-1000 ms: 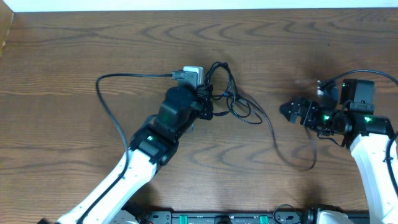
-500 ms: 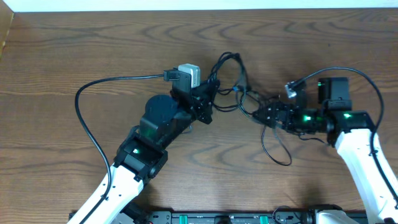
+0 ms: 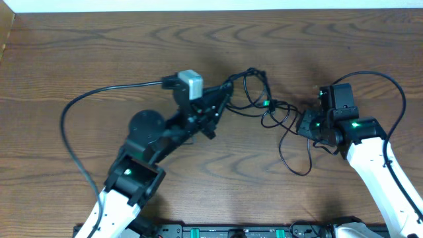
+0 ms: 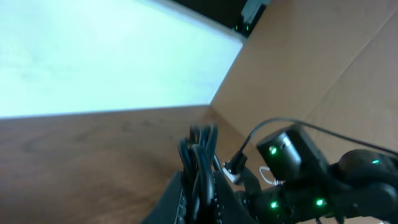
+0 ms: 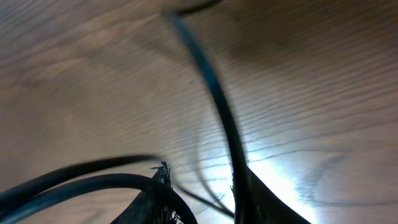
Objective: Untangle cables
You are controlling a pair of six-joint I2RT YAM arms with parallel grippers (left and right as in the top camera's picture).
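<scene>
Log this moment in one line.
left gripper: shut on thin black cables | right gripper: at the tangle, grip unclear | cables: tangled

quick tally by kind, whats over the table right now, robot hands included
hands: 2, left hand and right hand
thin black cable tangle: 1, cords too knotted to count singly
thicker arm leads: 2
total: 5

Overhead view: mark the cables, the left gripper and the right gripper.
cables (image 3: 266, 108), overhead view, on the knotted bunch between the two arms.
left gripper (image 3: 223, 92), overhead view, midway between its fingertips.
right gripper (image 3: 299, 124), overhead view, midway between its fingertips.
</scene>
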